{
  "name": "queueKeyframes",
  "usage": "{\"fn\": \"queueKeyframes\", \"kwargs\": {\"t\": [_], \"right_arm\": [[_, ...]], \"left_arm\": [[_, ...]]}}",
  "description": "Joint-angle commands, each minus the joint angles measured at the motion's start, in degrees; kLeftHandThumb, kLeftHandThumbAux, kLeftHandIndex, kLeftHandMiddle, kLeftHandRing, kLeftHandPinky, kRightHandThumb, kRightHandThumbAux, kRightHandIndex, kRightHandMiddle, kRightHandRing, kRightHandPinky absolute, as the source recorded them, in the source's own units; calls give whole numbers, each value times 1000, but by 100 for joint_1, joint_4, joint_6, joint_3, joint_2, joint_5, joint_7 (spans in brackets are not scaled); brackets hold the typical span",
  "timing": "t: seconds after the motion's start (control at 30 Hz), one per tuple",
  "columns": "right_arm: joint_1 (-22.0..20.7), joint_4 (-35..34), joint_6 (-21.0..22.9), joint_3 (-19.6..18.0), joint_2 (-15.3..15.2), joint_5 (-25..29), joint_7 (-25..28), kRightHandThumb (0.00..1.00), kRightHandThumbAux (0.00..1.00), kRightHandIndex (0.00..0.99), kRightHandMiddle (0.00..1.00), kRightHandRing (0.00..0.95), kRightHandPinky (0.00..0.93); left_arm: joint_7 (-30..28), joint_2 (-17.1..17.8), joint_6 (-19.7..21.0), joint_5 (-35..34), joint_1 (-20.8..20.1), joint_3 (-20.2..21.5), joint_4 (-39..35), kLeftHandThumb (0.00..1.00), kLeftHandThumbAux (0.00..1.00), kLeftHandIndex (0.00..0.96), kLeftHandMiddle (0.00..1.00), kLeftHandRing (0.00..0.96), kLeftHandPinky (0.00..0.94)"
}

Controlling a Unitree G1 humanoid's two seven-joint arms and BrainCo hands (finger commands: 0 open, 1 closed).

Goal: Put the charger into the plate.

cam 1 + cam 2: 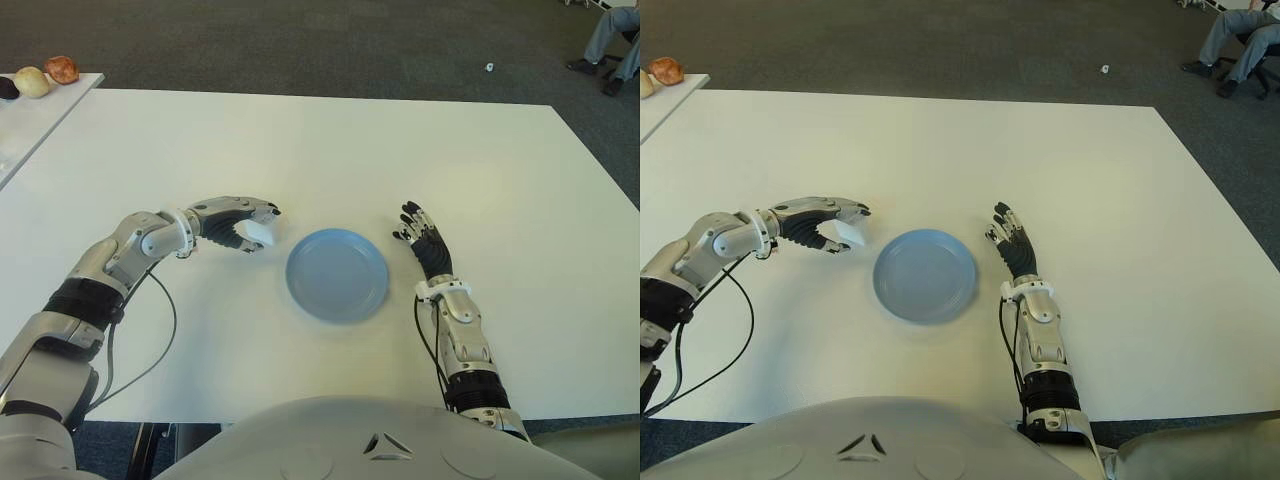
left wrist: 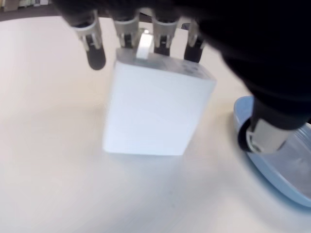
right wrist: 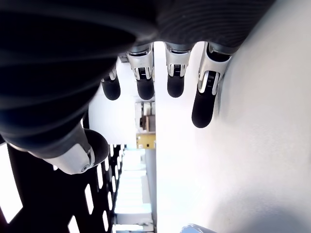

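The white cube charger [image 2: 155, 111] stands on the table just left of the light blue plate [image 1: 337, 274]. My left hand [image 1: 250, 222] is cupped around it. The four fingertips [image 2: 127, 39] reach over its prong end, while the thumb [image 2: 260, 133] stands a gap away on the plate side, so the grip is not closed. The charger [image 1: 256, 235] shows white between fingers and thumb in the eye views. My right hand [image 1: 425, 240] shows flat, fingers straight and holding nothing, just right of the plate.
A second white table [image 1: 30, 125] at the far left carries some round food items [image 1: 45, 72]. A cable [image 1: 160, 330] loops from my left forearm over the tabletop [image 1: 400, 150]. A seated person's legs [image 1: 615, 45] show at the far right on the carpet.
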Motion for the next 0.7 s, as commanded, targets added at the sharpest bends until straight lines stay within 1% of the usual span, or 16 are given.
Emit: {"fn": "queueKeyframes", "kwargs": {"t": [0.03,0.1,0.2,0.3,0.4,0.5,0.7], "right_arm": [[23,190,74,32,-8,-33,-4,0,594,0,0,0,0],[22,199,53,40,-13,-42,2,0,592,0,0,0,0],[14,225,29,45,-20,-47,4,0,591,0,0,0,0],[1,256,10,48,-25,-54,-1,0,591,0,0,0,0],[-3,265,-1,55,-24,-67,-17,0,591,0,0,0,0],[-2,267,-17,67,-18,-92,-44,0,586,0,0,0,0],[4,267,-47,77,-15,-94,-44,0,584,0,0,0,0]], "left_arm": [[394,20,-72,335,67,45,-48,0,528,0,0,6,37],[662,22,-160,493,66,46,-43,21,537,6,8,16,57],[948,7,-235,655,54,41,-10,105,523,15,18,29,89],[1191,-20,-289,755,23,46,51,189,487,25,31,44,115],[1340,-31,-328,788,-2,51,110,239,462,33,41,55,128],[1630,-72,-400,859,-118,56,333,290,428,47,57,67,132],[1906,-131,-488,910,-236,6,602,327,381,68,75,79,121]]}}
